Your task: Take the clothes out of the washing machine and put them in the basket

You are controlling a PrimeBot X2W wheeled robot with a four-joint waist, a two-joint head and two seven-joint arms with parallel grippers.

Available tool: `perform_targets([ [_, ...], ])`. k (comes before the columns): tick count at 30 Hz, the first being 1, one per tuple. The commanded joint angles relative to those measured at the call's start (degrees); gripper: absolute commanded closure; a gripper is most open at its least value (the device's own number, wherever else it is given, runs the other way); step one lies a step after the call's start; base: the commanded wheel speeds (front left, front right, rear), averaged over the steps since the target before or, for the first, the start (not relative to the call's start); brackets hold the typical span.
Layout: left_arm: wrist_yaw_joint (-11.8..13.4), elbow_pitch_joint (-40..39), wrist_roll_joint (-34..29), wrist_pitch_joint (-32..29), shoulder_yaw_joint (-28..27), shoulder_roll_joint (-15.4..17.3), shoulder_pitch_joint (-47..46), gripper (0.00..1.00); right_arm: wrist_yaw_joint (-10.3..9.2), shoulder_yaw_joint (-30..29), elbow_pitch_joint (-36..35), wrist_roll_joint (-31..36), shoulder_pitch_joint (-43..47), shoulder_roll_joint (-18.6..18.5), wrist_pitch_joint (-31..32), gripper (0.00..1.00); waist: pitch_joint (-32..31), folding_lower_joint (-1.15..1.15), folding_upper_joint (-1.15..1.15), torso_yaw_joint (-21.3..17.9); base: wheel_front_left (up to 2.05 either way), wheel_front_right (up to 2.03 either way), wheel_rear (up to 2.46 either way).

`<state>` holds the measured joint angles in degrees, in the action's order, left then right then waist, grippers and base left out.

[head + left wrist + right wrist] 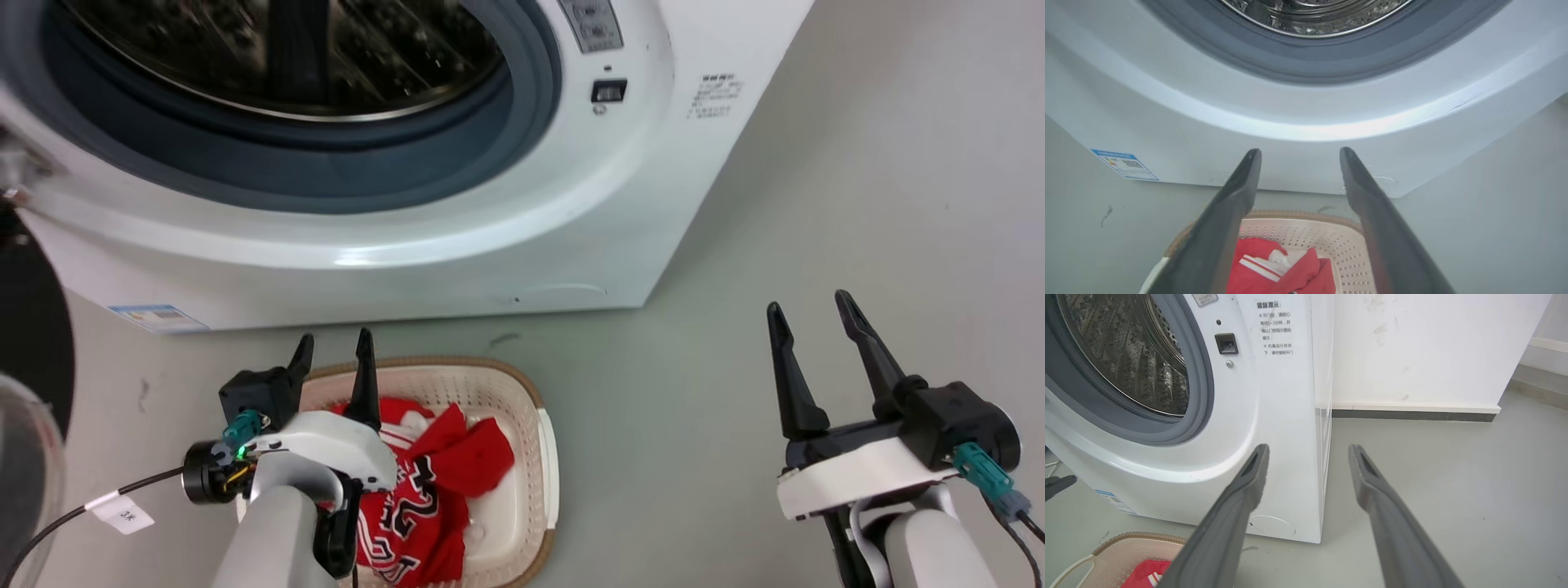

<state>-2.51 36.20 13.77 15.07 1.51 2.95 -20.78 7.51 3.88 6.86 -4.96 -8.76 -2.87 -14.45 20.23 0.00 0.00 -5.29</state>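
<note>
A: Nearest the lens: left gripper, dark fingers spread well apart, nothing between them.

B: And the clothes?

A: Heaped in the basket, red with white trim, a 23 facing up. Directly beneath the left wrist, below and a little behind the fingertips. Seen along the left gripper as red folds low between the two fingers.

B: Basket's lie?

A: Down on the floor, just in front of the washing machine, seemingly apart from it. Long axis running roughly parallel to the washer's front.

B: Anything more in the drum?

A: Bare perforated steel wherever visible. Upper and far parts cut off, so impossible to say for sure.

B: Right gripper?

A: Equally wide open, equally empty. Hanging over bare floor well to the right of the basket, aimed past the washer's right front corner.

B: So, for another reach?

A: By judgement only: porthole up and ahead of the left fingers, almost straight along them. Left arm plainly the nearer. Up and forward over the grey seal, no more. For the right arm, a long swing across instead.
</note>
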Motion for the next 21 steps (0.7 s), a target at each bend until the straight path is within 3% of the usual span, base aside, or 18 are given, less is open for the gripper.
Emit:
perform_targets([
  [1, 0.3, -3.1, -0.2, 0.1, 0.6, -0.1, 1.5, 0.0, -0.04, -0.6, -0.7, 0.4, 1.4, 0.0, 0.3, 0.0, -4.1, 0.0, 0.0, 1.9, 0.0, 0.0, 0.0],
  [8, 1.6, -13.5, -4.4, 0.1, 1.1, -0.1, 4.6, 0.0, -0.04, -3.6, -3.1, 1.4, 5.4, 0.0, 1.5, 0.0, -10.2, 0.0, 0.0, 3.4, 0.0, 0.0, 0.0],
  [14, 0.9, -20.6, -7.7, 0.1, 1.2, 0.2, 8.3, 0.0, -0.04, -4.8, -4.8, 1.8, 8.6, 0.0, 2.7, 0.0, -14.6, 0.0, 0.0, 3.7, 0.0, 0.0, 0.0],
  [21, 0.9, -24.4, -9.3, 0.1, 2.2, 0.3, 13.0, 0.0, -0.04, -6.0, -6.5, 2.0, 11.8, 0.0, 3.7, 0.0, -17.8, 0.0, 0.0, 4.8, 0.0, 0.0, 0.0],
])
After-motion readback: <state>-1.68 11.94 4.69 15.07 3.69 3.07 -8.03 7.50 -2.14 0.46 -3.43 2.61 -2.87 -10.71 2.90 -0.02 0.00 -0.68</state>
